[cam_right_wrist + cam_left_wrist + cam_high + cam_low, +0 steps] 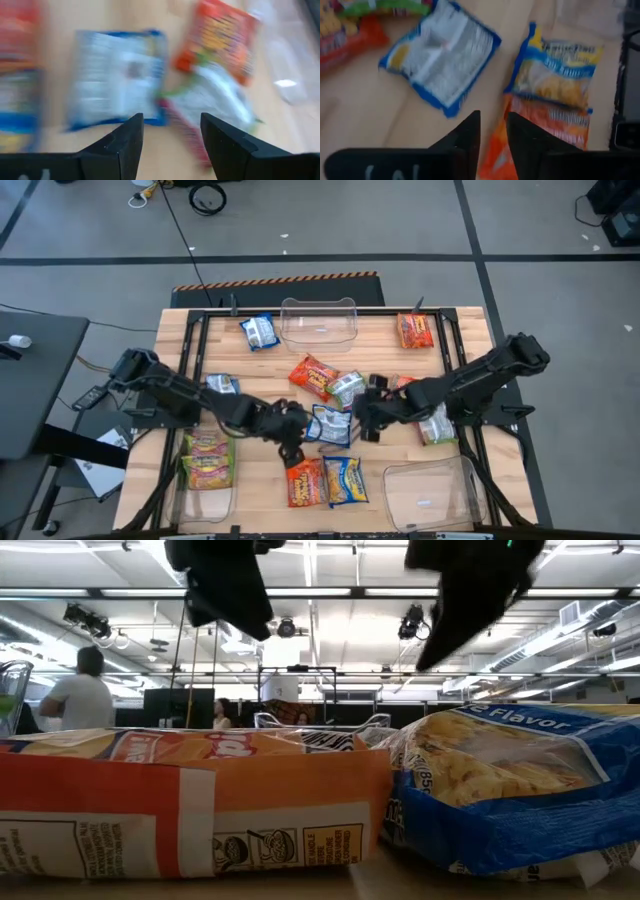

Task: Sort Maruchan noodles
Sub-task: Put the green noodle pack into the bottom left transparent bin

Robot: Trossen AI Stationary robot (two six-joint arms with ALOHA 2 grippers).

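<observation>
- Wooden table point(470, 330) from above: Maruchan noodles point(328, 425) scattered mid-table, both grippers hovering over them, left gripper point(290, 448) by the orange packet point(305, 481), right gripper point(363, 420) near a blue one.
- Low view: orange and blue packet point(510, 790) lie side by side up close.
- Left wrist: fingers slightly parted, grasping nothing.
- Right wrist: claw half open, empty.

Table centre: Maruchan noodles point(326, 425) are crowding it, with the left gripper point(291, 452) and right gripper point(362, 423) hovering close together above.
6 o'clock edge: orange packet point(304, 481) and blue packet point(345, 480) are lying side by side, blocking it.
12 o'clock: clear bin point(319, 322) is standing there.
2 o'clock corner: bare wood is lying open around one red packet point(415, 330).
</observation>
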